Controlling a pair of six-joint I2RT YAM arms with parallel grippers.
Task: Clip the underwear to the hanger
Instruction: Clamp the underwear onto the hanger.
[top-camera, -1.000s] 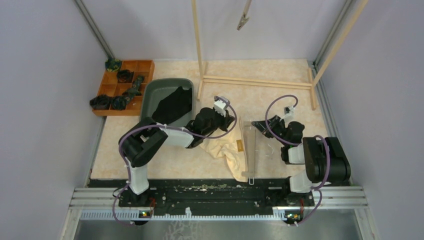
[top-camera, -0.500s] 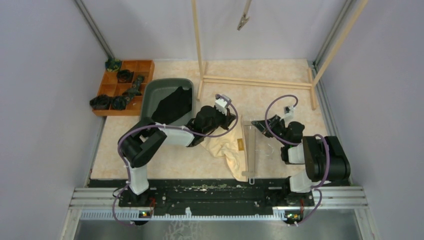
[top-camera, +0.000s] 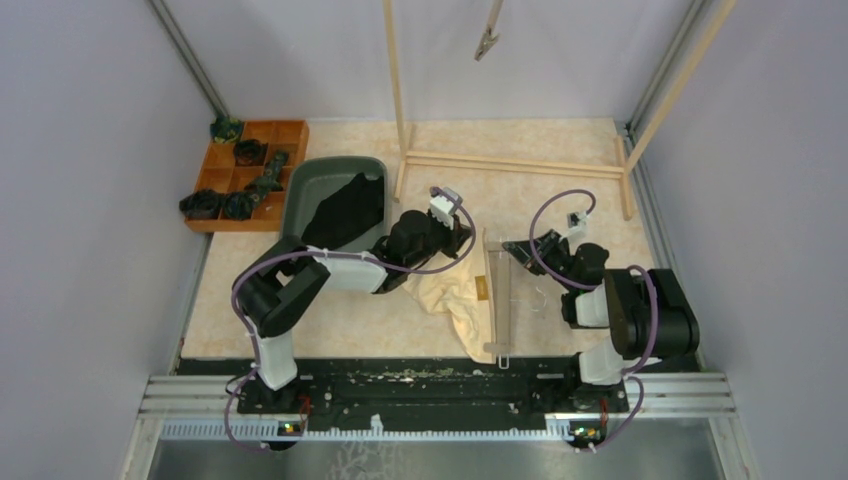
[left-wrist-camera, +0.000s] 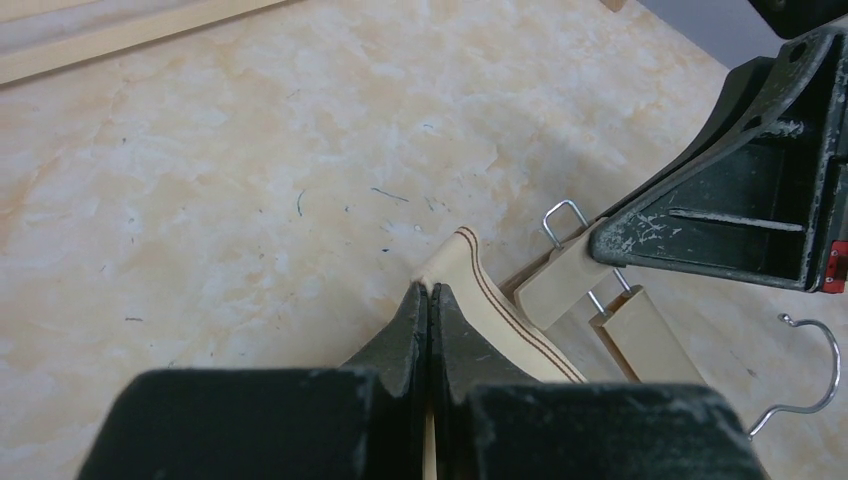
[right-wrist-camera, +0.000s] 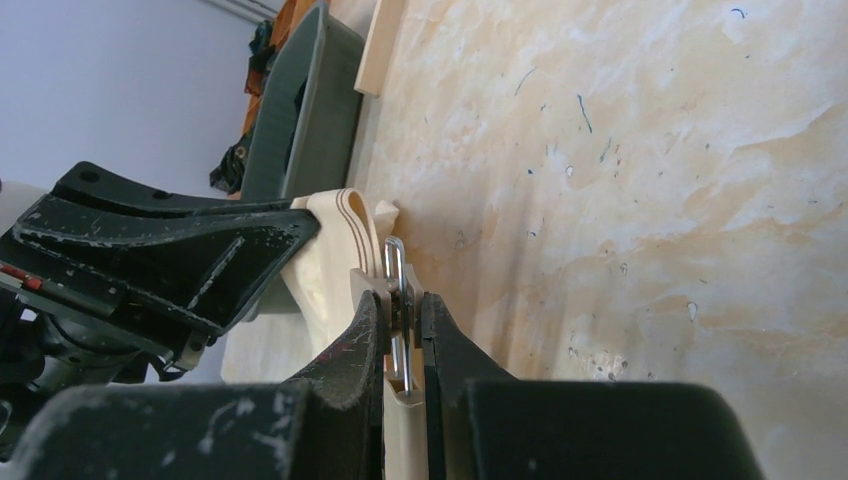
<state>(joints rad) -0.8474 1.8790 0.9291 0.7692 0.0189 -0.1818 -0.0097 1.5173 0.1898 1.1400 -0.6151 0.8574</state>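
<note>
The cream-yellow underwear (top-camera: 452, 298) lies crumpled on the table beside a wooden clip hanger (top-camera: 497, 310). My left gripper (left-wrist-camera: 428, 295) is shut on its striped waistband (left-wrist-camera: 478, 272) and holds it up against the hanger's far clip (left-wrist-camera: 572, 278). My right gripper (right-wrist-camera: 403, 305) is shut on that clip (right-wrist-camera: 397, 270), squeezing its wooden halves. The waistband (right-wrist-camera: 345, 228) stands just left of the clip. In the top view the two grippers meet at the hanger's far end, left gripper (top-camera: 466, 238) and right gripper (top-camera: 514, 250). The black underwear (top-camera: 345, 208) lies in the grey bin (top-camera: 298, 195).
An orange compartment tray (top-camera: 290, 135) with dark items sits at the back left. A wooden rack frame (top-camera: 510, 165) stands at the back, with a metal clip (top-camera: 485, 42) hanging above. The hanger's wire hook (left-wrist-camera: 808, 372) lies on the table to the right.
The left gripper has edged slightly away from me with the waistband. The right gripper and the hanger have stayed in place.
</note>
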